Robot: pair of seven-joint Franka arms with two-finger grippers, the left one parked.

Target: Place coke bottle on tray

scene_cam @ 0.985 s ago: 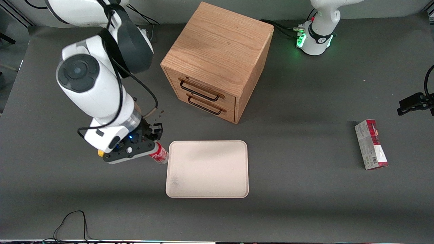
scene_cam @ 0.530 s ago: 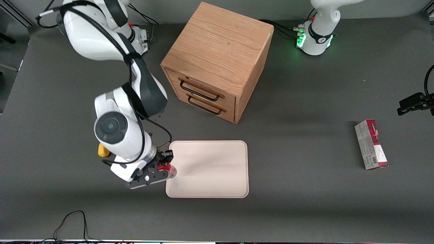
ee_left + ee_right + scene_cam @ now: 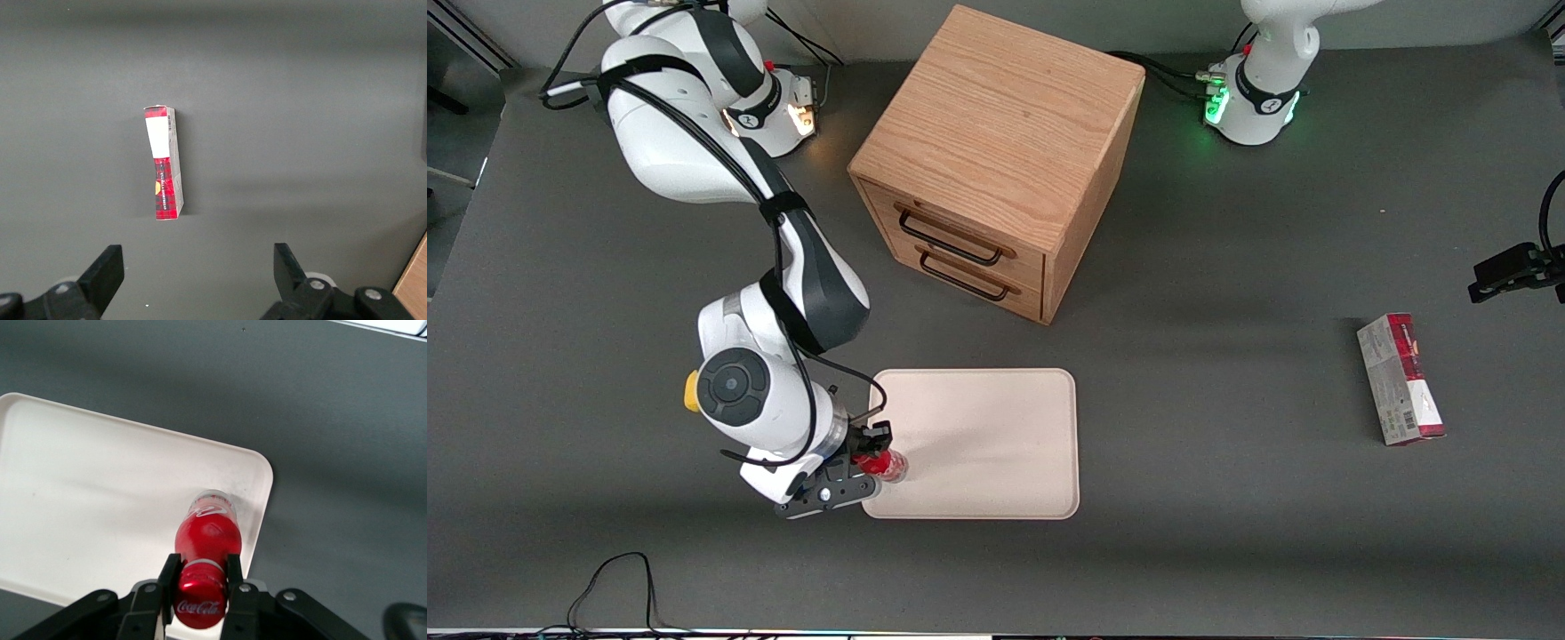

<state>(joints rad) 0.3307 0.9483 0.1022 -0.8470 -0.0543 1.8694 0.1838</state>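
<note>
My right gripper is shut on the neck of the small red coke bottle, just under its red cap. The bottle stands upright over the corner of the cream tray that is nearest the front camera, at the working arm's end. In the right wrist view the gripper clasps the coke bottle with both fingers, and the bottle's clear base is at the tray surface close to the rim. I cannot tell whether the base touches the tray.
A wooden drawer cabinet stands farther from the front camera than the tray. A yellow lump lies beside my arm. A red-and-grey carton lies toward the parked arm's end and shows in the left wrist view.
My gripper has carried the coke bottle from beside the tray toward the front camera and onto the tray's near corner, and has lowered the bottle.
</note>
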